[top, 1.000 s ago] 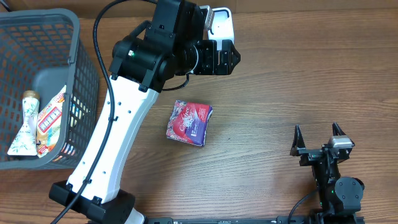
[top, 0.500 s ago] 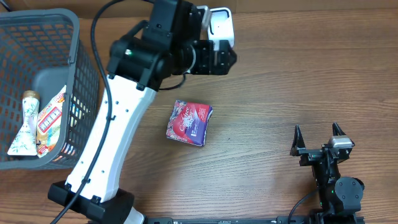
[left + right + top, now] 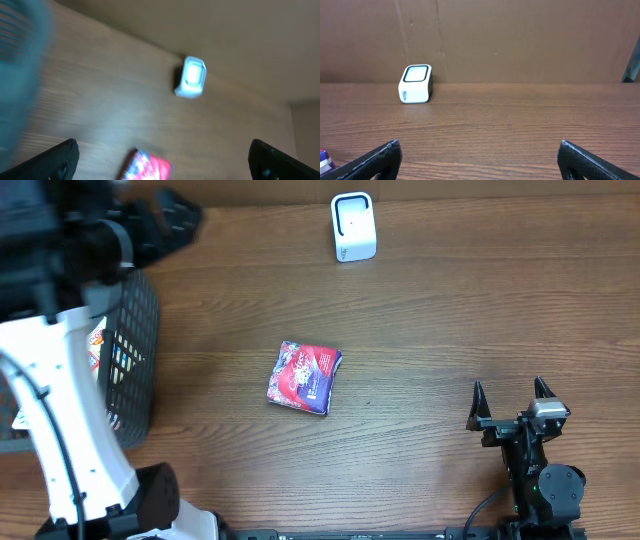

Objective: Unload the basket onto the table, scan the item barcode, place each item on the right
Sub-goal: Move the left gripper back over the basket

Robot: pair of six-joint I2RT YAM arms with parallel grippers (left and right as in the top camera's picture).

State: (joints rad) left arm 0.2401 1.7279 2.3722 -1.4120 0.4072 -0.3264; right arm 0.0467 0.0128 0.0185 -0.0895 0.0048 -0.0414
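Although the left wrist view was blurred, it showed the two dark fingers [image 3: 60,160] of the left pincer [image 3: 172,220] standing wide apart at the picture's lower corners, with nothing between them. From overhead that pincer hung at the far left of the brown wooden worktop [image 3: 450,300], near the far end of the grey plastic mesh basket [image 3: 140,350]. The left arm's white link [image 3: 70,430] crossed the basket and hid most of it. A few printed packets [image 3: 100,340] showed beside the link, too covered to tell apart.

The task's thing, a small red and purple foil packet [image 3: 304,378], lay flat on the worktop a little left of centre, touched by neither pincer and well apart from both. Beyond it, at the far edge, stood the white box-shaped barcode scanner [image 3: 353,227] with a dark-rimmed window on top, well apart from the packet.

The right pincer [image 3: 508,395] sat low at the near right of the worktop, its black fingers [image 3: 375,160] spread apart and holding nothing. Its wrist view looked along the wood grain toward a brown cardboard wall [image 3: 520,40]. The scanner stood at the far left in front of that wall, and a purple sliver [image 3: 324,159] at the lower left edge was too small to identify.
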